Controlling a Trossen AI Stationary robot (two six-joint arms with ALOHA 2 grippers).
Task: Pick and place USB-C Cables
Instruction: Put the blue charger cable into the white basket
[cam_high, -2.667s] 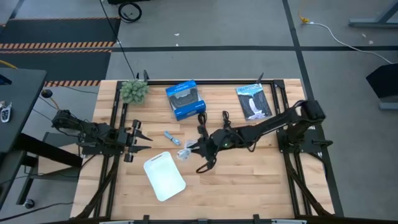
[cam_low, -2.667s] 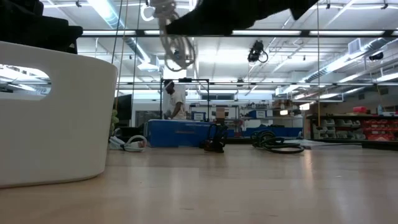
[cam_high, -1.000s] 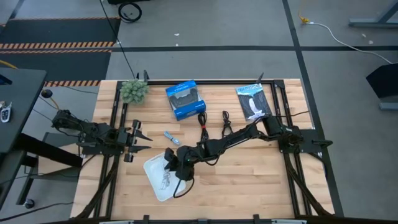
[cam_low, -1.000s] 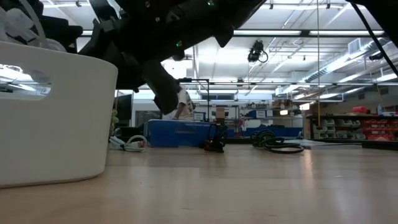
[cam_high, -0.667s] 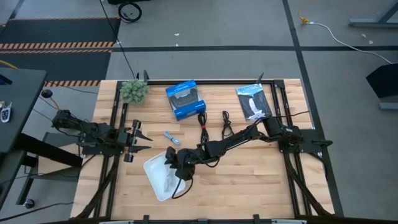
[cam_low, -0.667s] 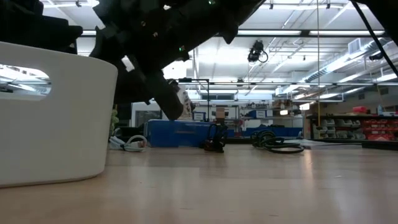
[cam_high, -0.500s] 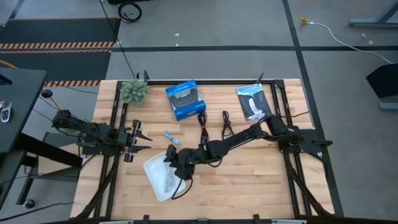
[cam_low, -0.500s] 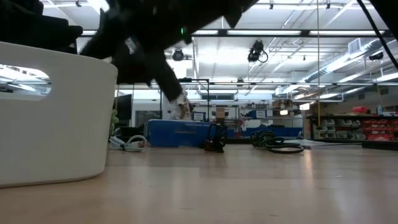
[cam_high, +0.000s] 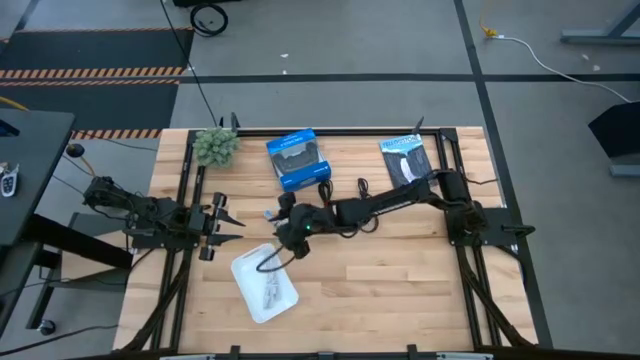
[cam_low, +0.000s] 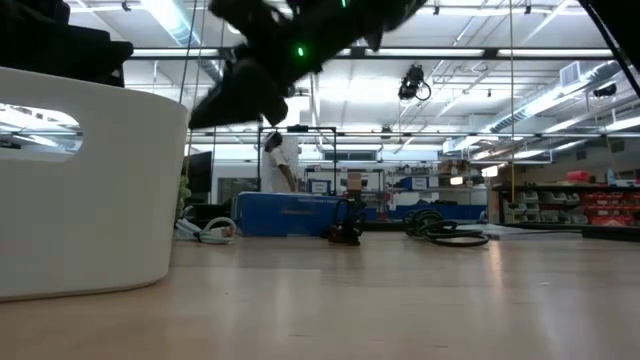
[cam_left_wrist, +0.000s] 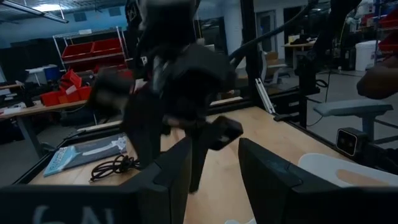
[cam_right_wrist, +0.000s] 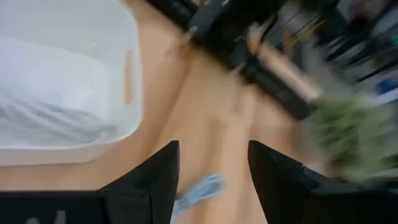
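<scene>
My right gripper hangs open above the table, just past the far end of the white tray. A pale blue-grey cable lies on the wood below it, seen between its fingers. A white cable bundle lies in the tray. Two black cables lie near the blue box. My left gripper waits open at the table's left, holding nothing.
A small green plant stands at the far left. A flat black-and-white packet lies at the far right. In the low view the tray's wall fills the left. A person stands in the room beyond.
My right gripper has let go of the white cable over the tray, and the cable now lies inside it. The gripper has then risen and gone toward the far edge, to above the pale blue-grey cable.
</scene>
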